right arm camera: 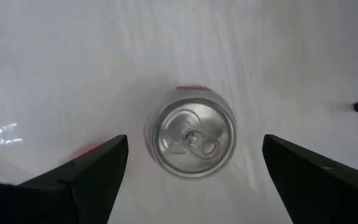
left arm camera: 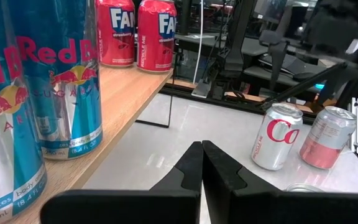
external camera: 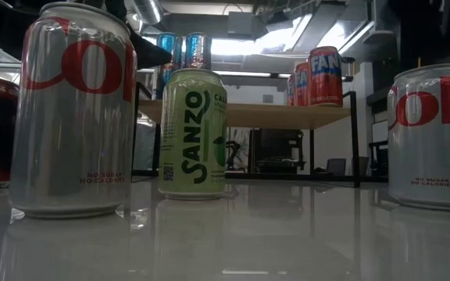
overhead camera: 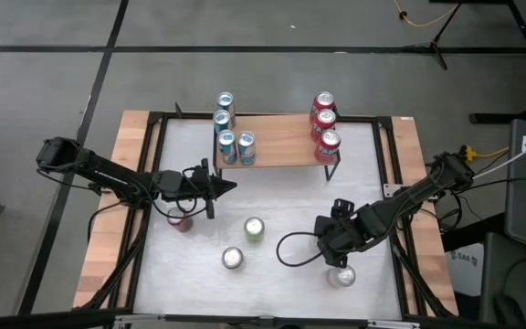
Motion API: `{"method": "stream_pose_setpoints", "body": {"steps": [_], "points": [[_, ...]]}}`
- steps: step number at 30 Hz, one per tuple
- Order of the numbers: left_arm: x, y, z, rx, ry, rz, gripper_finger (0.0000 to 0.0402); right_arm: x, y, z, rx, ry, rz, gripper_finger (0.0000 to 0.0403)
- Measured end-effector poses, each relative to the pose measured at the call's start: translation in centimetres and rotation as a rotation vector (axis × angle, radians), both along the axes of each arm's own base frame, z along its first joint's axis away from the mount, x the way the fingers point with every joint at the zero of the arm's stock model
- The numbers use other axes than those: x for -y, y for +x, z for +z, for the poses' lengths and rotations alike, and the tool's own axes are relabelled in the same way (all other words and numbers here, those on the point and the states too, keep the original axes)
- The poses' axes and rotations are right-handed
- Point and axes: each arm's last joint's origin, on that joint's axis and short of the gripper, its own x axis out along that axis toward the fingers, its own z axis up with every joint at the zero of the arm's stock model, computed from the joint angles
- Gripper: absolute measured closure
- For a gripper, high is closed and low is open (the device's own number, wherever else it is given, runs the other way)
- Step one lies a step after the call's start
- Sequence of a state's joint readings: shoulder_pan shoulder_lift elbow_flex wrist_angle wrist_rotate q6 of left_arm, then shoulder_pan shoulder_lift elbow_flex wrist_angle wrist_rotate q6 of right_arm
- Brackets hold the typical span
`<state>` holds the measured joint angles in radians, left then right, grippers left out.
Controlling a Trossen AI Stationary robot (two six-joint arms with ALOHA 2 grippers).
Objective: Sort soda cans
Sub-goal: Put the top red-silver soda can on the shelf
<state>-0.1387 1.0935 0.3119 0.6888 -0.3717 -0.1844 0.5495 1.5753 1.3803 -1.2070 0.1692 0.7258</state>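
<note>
My right gripper [right arm camera: 194, 158] points straight down, fingers spread wide, above an upright silver can [right arm camera: 191, 140] on the bench [overhead camera: 281, 187]. My left gripper [left arm camera: 201, 163], fingers pressed together and empty, reaches level beside the wooden shelf [overhead camera: 281, 146].

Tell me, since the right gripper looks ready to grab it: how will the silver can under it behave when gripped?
The silver can stands upright between the open fingers of the right gripper, so it probably lifts cleanly. Its smooth round wall may slip. On the glossy table, an off-centre nudge could tip it; tipped, it would likely roll.
</note>
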Motion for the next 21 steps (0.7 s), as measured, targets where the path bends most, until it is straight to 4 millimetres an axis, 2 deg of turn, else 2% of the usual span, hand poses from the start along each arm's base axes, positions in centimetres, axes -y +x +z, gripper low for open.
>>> {"method": "stream_pose_setpoints", "body": {"steps": [14, 21], "points": [[0.0, 0.0, 0.0, 0.0, 0.0, 0.0, 0.0401, 0.2, -0.3, -4.0, -0.014, -0.017, 0.019, 0.004], [0.0, 0.0, 0.0, 0.0, 0.0, 0.0, 0.0401, 0.3, -0.4, -4.7, -0.022, -0.024, 0.025, 0.004]]}}
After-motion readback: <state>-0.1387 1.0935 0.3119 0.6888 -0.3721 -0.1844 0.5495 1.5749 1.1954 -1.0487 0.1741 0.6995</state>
